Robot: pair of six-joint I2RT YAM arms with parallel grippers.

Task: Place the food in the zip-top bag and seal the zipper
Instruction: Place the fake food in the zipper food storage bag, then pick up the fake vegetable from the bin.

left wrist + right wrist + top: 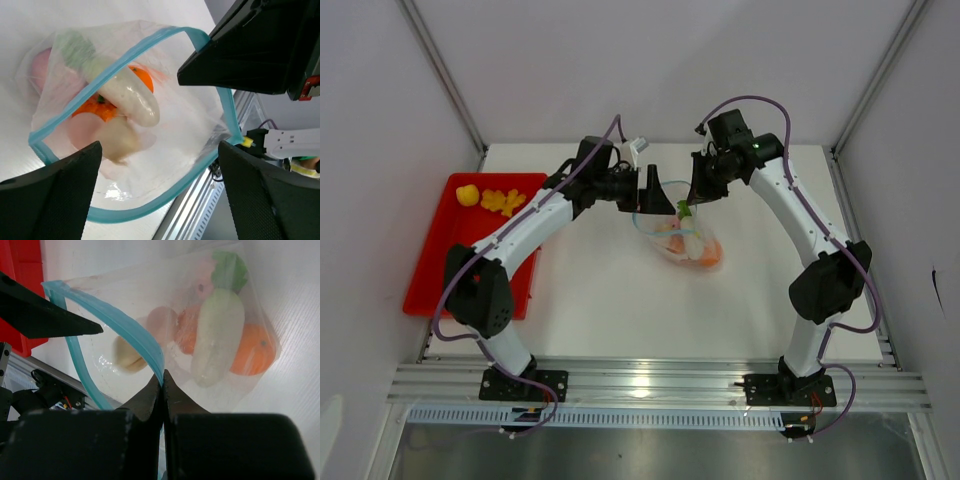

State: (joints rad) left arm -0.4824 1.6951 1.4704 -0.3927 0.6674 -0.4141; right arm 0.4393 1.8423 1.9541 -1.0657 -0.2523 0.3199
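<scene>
The clear zip-top bag (682,242) lies mid-table with its mouth held open. Inside are a white radish with a green top (220,335), an orange piece (256,352), a pink piece (161,322) and a pale piece (126,351). My right gripper (163,376) is shut on the blue-teal zipper (117,325) at one side of the mouth. My left gripper (160,197) is wide open, its fingers (55,200) over the bag's open mouth, not touching it. Yellow food pieces (503,201) lie on the tray.
A red tray (440,270) sits at the table's left, holding a yellow ball (468,195) and the other yellow pieces. The aluminium rail (650,385) runs along the near edge. The two grippers are close together above the bag's far end.
</scene>
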